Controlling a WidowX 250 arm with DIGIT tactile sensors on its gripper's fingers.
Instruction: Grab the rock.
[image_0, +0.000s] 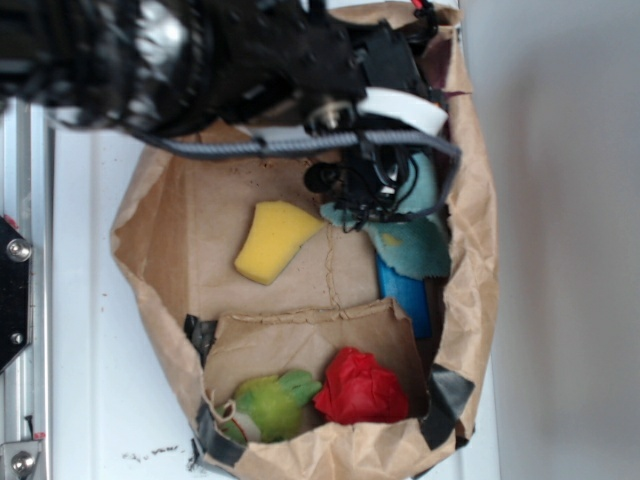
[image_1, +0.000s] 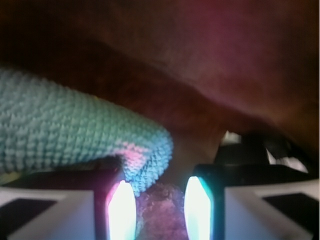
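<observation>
I see a white bench (image_0: 85, 300) carrying a crumpled brown paper bag (image_0: 160, 240) laid open like a tray; everything below is placed relative to this bag. The black robot arm (image_0: 180, 50) crosses the bag's upper edge in the exterior view, blurred at the left. Near the bag's right wall lies a light blue-green knitted cloth (image_0: 415, 245), and just below it a bright blue block (image_0: 405, 295) sits against the same wall. A yellow wedge-shaped sponge (image_0: 275, 240) rests on the bag floor left of centre. In the bag's lower pocket, behind a folded paper flap, a red wrinkly ball (image_0: 358, 388) sits touching a green plush toy (image_0: 270, 405) on its left.

The hand (image_0: 375, 195) is down over the upper end of the cloth, near the bag's right wall. In the wrist view the hand (image_1: 160, 210) has its two fingers (image_1: 121, 210) set a narrow gap apart, and a rough, dark purplish-brown rock (image_1: 160, 220) sits between them at the frame's bottom edge. I cannot tell whether the pads are pressing on it. The cloth (image_1: 75, 132) hangs across the left, its end drooping just above the rock and beside the left finger.
</observation>
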